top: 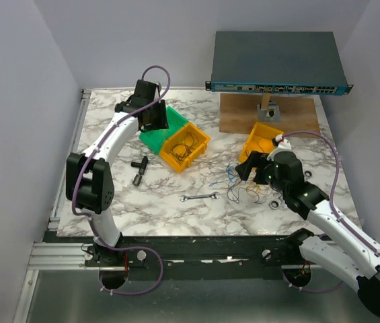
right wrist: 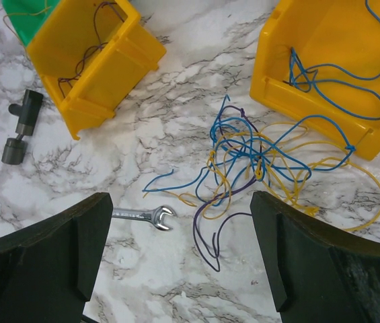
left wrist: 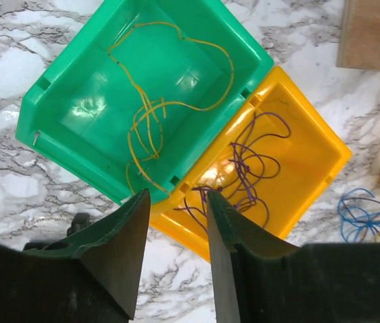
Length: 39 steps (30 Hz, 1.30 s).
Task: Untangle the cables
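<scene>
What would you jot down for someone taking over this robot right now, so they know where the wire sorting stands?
Left claw: open, empty, above the green bin and the left yellow bin.
Right claw: open, empty, above the tangle.
Done: yellow wires lie in the green bin, purple wires in the left yellow bin, blue wires in the right yellow bin, some trailing over its lip.
Left: the tangle of blue, yellow and purple strands, near the wrench, needs separating.
</scene>
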Available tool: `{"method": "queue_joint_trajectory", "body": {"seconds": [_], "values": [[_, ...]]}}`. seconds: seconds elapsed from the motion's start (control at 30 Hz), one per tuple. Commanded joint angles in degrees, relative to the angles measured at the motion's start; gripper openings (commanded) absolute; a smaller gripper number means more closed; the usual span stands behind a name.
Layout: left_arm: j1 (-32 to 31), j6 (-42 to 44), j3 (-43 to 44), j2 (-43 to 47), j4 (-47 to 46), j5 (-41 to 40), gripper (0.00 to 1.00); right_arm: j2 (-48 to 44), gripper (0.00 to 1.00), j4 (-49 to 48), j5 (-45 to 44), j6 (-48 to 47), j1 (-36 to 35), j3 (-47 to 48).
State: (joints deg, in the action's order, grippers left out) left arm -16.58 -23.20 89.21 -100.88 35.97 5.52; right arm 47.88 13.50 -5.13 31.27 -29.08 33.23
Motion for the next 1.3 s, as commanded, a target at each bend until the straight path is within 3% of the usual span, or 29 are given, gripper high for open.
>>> {"method": "queue_joint_trajectory", "body": {"seconds": [0.0, 0.23, 0.4, 0.77, 1.1, 1.27], "values": [[0.23, 0.15, 2.84, -4.59, -1.03, -3.74, 0.39, -0.16, 0.93, 1.1, 2.08, -1.1, 0.07, 2.8], [0.23, 0.53, 5.83, -8.44, 2.18, -5.08, 0.37, 0.02, 0.93, 1.1, 1.78, -1.42, 0.06, 3.07], [0.31, 1.11, 8.23, -10.87, 3.51, -4.5, 0.0, 0.67, 0.93, 0.74, 1.66, -1.57, -0.01, 3.39], [1.75, 2.62, 16.72, -15.69, 6.57, -2.85, 0.0, 0.61, 0.93, 0.65, 1.3, -1.57, -0.01, 3.21], [3.83, 4.32, 41.98, -34.05, 21.41, 4.49, 0.0, 1.08, 0.93, 0.96, 1.22, -1.25, 0.06, 3.93], [2.99, 7.04, 40.81, -37.24, 25.12, 10.79, 0.0, 0.85, 0.93, 0.92, 1.3, -0.48, 0.04, 3.65]]}}
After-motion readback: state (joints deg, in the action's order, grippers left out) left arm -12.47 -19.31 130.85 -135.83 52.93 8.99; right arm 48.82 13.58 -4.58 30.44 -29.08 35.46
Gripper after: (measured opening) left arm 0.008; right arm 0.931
